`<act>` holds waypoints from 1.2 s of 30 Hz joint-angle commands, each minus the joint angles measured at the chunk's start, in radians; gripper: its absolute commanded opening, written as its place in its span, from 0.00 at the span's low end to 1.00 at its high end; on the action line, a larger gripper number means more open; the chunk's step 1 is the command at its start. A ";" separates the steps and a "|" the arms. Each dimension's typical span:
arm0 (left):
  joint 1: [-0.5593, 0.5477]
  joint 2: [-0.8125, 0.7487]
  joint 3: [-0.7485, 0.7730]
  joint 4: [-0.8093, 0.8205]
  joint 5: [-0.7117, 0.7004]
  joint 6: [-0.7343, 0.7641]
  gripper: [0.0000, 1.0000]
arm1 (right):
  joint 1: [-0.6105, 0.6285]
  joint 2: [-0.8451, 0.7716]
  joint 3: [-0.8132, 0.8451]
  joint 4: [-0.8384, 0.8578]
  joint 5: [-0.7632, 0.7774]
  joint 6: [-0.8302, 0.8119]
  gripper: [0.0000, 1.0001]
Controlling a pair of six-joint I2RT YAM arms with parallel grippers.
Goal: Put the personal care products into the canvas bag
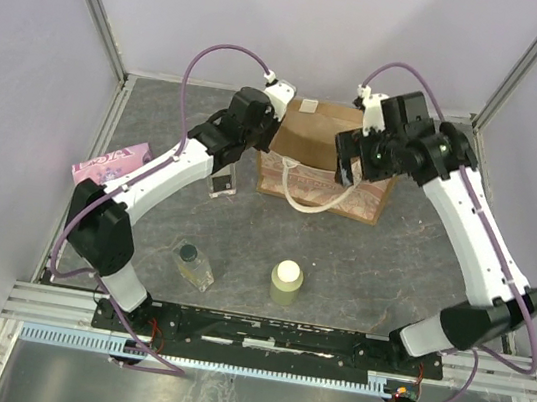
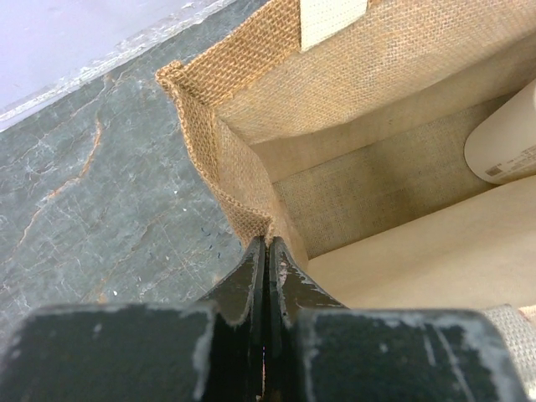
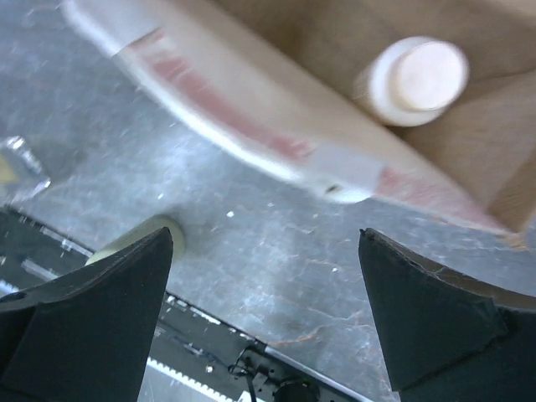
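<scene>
Our left gripper point(image 2: 266, 244) is clenched on the rim of the boxy tan-brown canvas bag point(image 2: 251, 59). It pinches the woven wall at the bag's left corner, and the bag's mouth gapes beside it. Our right gripper point(image 3: 266, 239) is released. Its two dark fingers are spread wide with nothing between them, and it hovers over the right part of the bag's front edge.

Inside the bag, toward its right side, we see the cream cylindrical bottle point(image 3: 419, 79); we cannot tell whether it stands or leans. A cream looped handle point(image 1: 299, 198) droops over the bag's pinkish front panel.

Outside, a clear flat case with a dark square panel sits just beside the bag's front left corner. The pale yellow-green bottle with a white cap point(image 1: 286, 282) is well in front of the bag. A clear squarish bottle point(image 1: 193, 263) is in front of the bag and to its left. A flat pink packet point(image 1: 110, 162) lies well to the bag's left. All of these rest on the grey stone-patterned tabletop point(image 1: 390, 270).
</scene>
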State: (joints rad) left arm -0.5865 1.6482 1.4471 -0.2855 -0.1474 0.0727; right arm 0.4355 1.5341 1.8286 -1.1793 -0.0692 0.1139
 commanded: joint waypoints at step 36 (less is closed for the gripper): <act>0.006 0.106 0.110 -0.015 0.013 -0.102 0.03 | 0.674 -0.105 -0.492 0.200 0.058 0.239 1.00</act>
State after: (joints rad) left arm -0.5793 1.7264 1.5291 -0.2855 -0.1539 0.0181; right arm 1.0855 1.4017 1.2995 -1.0214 -0.0200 0.3412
